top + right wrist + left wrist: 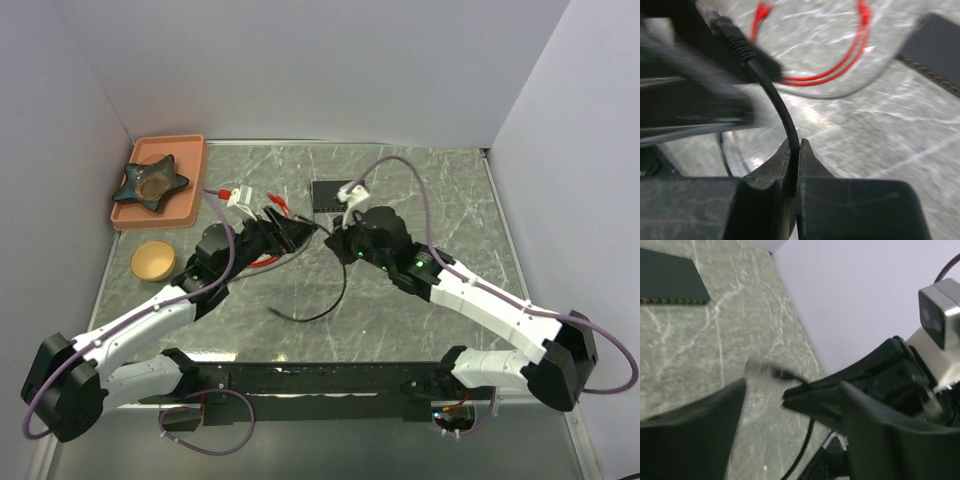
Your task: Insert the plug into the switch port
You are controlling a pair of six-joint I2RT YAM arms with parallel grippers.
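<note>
Your right gripper (795, 150) is pinched tight on the thin black cable (782, 120), a little way down from the plug (757, 367). The plug pokes out past the fingertips. Its see-through tip is blurry, so you can't make out its shape.

Your left gripper (290, 237) sits just left of the right one, nose to nose. Its jaws stand apart and hold nothing. One smooth black finger (695, 430) fills the near left corner of its own view.

From above, the plug shows between the two grippers. The rest of the cable curls on the table (420, 330), which looks like grey-green stone with white streaks.

The flat, dull black box (332, 195) lies just past the right gripper, on the far side. Both wrist views cut it off. The switch port (670, 301) is somewhere in a row of tiny holes along its edge, too small to tell apart. The plug is not touching the box.

Thin red wires (840, 75) lie left of the box. Far left is an orange tray (190, 190) with a dark star-shaped dish (150, 183), and a round tan disc (153, 260) sits nearer.
</note>
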